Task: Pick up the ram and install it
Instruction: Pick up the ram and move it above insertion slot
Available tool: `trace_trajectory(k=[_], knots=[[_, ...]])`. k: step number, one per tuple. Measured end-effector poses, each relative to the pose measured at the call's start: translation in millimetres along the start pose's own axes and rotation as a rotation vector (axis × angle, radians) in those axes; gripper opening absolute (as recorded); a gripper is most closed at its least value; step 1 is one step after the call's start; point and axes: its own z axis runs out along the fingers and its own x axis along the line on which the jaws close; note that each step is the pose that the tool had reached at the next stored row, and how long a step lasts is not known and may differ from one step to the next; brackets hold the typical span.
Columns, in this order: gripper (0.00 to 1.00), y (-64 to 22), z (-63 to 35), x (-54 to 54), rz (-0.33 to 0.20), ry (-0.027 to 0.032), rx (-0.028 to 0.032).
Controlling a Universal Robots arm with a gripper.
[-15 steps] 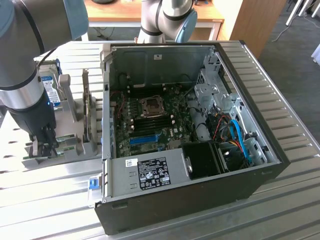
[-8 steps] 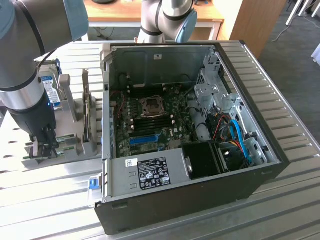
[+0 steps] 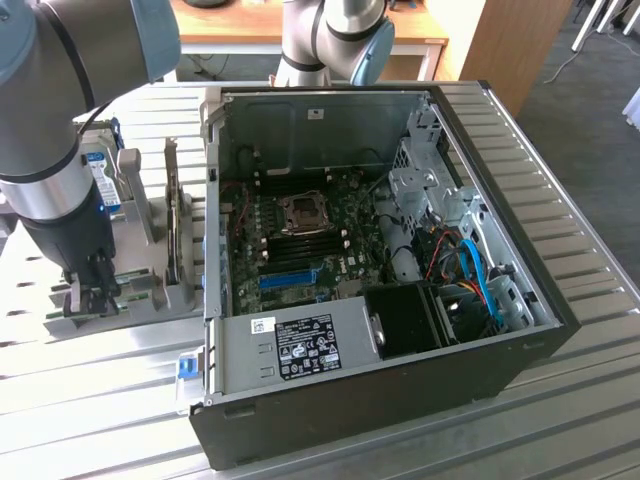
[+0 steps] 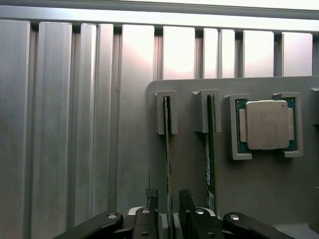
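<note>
Two ram sticks stand on edge in slots of a grey holder [image 4: 259,199]. My gripper [image 4: 168,201] is open, and its dark fingers [image 4: 152,198] straddle the nearer ram [image 4: 167,149] with a gap on each side. The second ram [image 4: 210,149] stands parallel beside it, outside the fingers. In the exterior view the gripper [image 3: 92,290] hangs low over the holder [image 3: 150,295], to the exterior view's left of the open computer case [image 3: 400,390]. The motherboard [image 3: 300,250] lies in the case, with its dark memory slots [image 3: 295,243] below the processor socket [image 3: 301,210].
A square silver processor chip [image 4: 266,124] sits in the holder beyond the second ram. A blue-labelled hard drive [image 3: 100,170] stands behind the arm. The case's metal walls, drive cage [image 3: 425,185] and cables [image 3: 470,265] crowd the motherboard. The ribbed metal table [image 3: 580,250] surrounds everything.
</note>
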Motion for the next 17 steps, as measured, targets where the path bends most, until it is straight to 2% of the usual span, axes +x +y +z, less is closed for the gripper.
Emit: trace_trajectory(k=[17], knots=[[0.31,-0.6,0.3,0.1,-0.037,0.0012,-0.0011]])
